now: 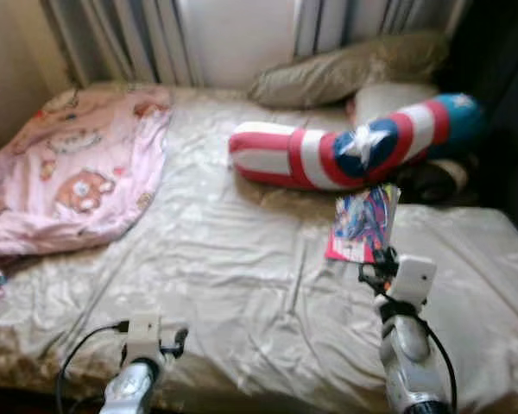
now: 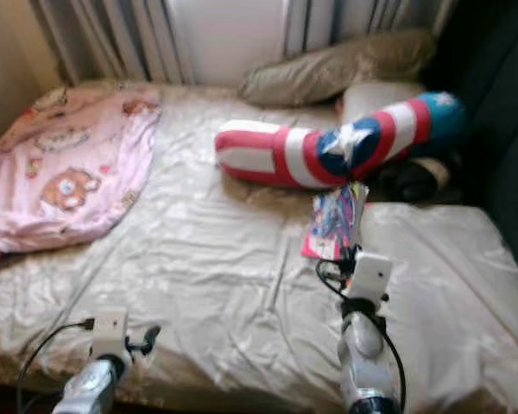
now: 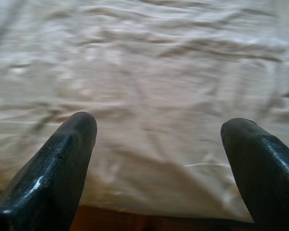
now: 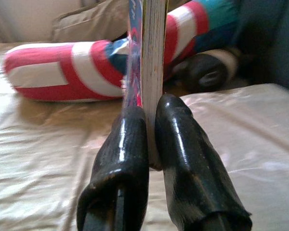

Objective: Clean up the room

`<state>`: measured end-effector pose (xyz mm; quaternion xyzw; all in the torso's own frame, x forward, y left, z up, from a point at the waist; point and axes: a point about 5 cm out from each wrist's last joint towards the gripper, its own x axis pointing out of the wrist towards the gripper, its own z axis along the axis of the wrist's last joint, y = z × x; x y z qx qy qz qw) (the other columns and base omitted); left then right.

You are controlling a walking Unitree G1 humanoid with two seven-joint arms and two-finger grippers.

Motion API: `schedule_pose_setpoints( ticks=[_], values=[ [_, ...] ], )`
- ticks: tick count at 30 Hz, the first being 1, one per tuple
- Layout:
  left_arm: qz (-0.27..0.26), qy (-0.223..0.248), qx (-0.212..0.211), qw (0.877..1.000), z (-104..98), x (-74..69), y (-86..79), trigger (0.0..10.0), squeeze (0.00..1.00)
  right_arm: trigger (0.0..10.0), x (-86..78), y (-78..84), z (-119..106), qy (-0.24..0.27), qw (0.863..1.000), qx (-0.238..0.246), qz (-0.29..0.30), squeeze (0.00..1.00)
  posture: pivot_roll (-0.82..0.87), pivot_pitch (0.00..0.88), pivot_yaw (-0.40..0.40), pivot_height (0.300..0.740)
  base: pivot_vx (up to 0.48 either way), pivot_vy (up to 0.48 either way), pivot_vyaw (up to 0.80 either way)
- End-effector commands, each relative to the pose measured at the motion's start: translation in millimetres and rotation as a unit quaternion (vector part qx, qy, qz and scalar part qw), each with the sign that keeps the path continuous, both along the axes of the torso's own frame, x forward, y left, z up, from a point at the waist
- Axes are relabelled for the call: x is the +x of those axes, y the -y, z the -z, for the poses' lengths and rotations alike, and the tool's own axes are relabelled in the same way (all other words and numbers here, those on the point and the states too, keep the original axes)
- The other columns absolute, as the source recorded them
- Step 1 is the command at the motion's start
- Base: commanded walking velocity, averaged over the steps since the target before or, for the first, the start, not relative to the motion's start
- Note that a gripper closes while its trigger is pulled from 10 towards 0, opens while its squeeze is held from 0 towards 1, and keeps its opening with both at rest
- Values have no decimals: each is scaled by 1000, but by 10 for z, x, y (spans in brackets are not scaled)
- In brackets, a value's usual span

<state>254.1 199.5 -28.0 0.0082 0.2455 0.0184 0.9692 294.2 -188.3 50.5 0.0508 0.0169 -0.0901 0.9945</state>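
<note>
**Right gripper clamped on a book above the bed**

Head views: I am looking down on a bed point(image 1: 242, 259) with a creased beige sheet. A pink blanket point(image 1: 69, 172) printed with bears lies bunched on the robot's left side of it. A long red, white and blue striped cushion point(image 1: 345, 151) with a white star lies across the far half, and behind it a tan pillow point(image 1: 345, 69) rests against the curtains point(image 1: 129, 39). The right gripper point(image 1: 382, 259) is raised over the right half of the mattress, holding a book point(image 1: 363, 222) with a bright cover; the book stands up from the fingers, tilted, just in front of the cushion. The left gripper point(image 1: 174, 338) sits low by the near edge of the bed, a black cable looping from its wrist.

Left wrist view: the two black fingers point(image 3: 62, 163) are spread wide apart with nothing between them, only wrinkled sheet beyond and the mattress edge below.

Right wrist view: the fingers point(image 4: 123, 159) press from both sides on the bottom of the book, seen edge-on with its pale page block upright. The striped cushion lies behind it, with a dark roundish thing point(image 4: 207, 72) beside the cushion that I cannot identify.
</note>
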Motion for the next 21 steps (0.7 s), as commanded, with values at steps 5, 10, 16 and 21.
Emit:
schedule_pose_setpoints(
  ticks=[5, 10, 16, 21],
  values=[
    [-2, -5, 9, 1000, 20, -44, -62, 10000, 0, 10000, 52, -55, -86, 20, 1000, -6, -13, 0, 26, 74, -62, 739, 0, 0, 0],
    [-2, -5, 8, 1000, 22, -46, -62, 10000, 0, 10000, 53, -58, -81, 17, 1000, -6, -16, 0, 25, 75, -61, 739, 0, 0, 0],
    [-2, -5, 8, 1000, 22, -46, -62, 10000, 0, 10000, 53, -58, -81, 17, 1000, -6, -16, 0, 25, 75, -61, 739, 0, 0, 0],
    [-2, -5, 8, 1000, 22, -46, -62, 10000, 0, 10000, 53, -58, -81, 17, 1000, -6, -16, 0, 25, 75, -61, 739, 0, 0, 0]
  ],
)
